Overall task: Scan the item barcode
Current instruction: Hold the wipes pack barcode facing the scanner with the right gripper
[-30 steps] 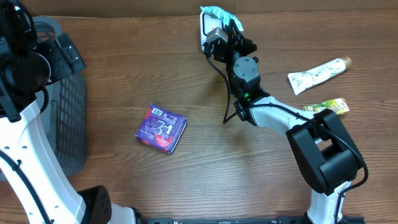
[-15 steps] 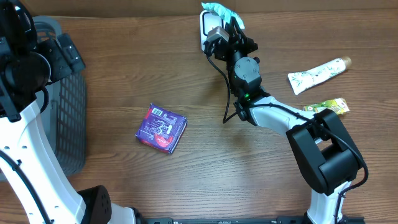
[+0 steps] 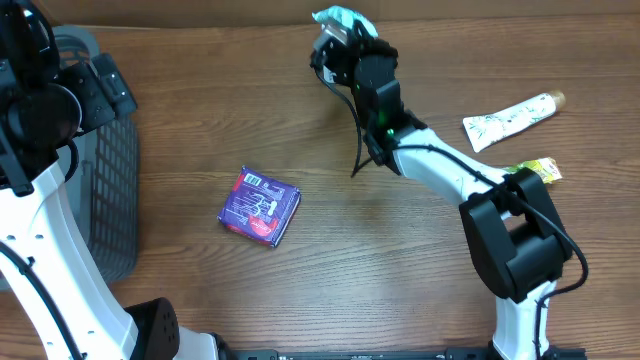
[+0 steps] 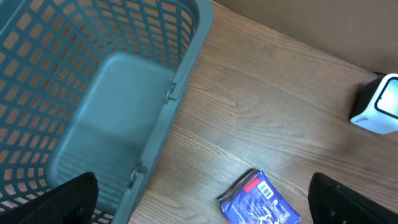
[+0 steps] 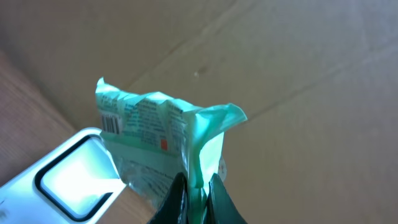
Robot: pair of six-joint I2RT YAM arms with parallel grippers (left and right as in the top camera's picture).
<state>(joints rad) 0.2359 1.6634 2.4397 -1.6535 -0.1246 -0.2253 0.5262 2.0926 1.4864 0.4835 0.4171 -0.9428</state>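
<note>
Here, at the tabletop's far edge, the right gripper (image 5: 193,186) pinches the green packet (image 5: 155,134) upright by its crimped end. Its barcode (image 5: 111,123) sits just above the white scanner (image 5: 65,180). The left gripper (image 4: 202,199), well apart, gapes empty.

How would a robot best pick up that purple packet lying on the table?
Probably from straight above, pinching across its narrower width at the middle. The purple packet lies flat on the table, turned at a slant, so the wrist would need turning to match its edges.
</note>
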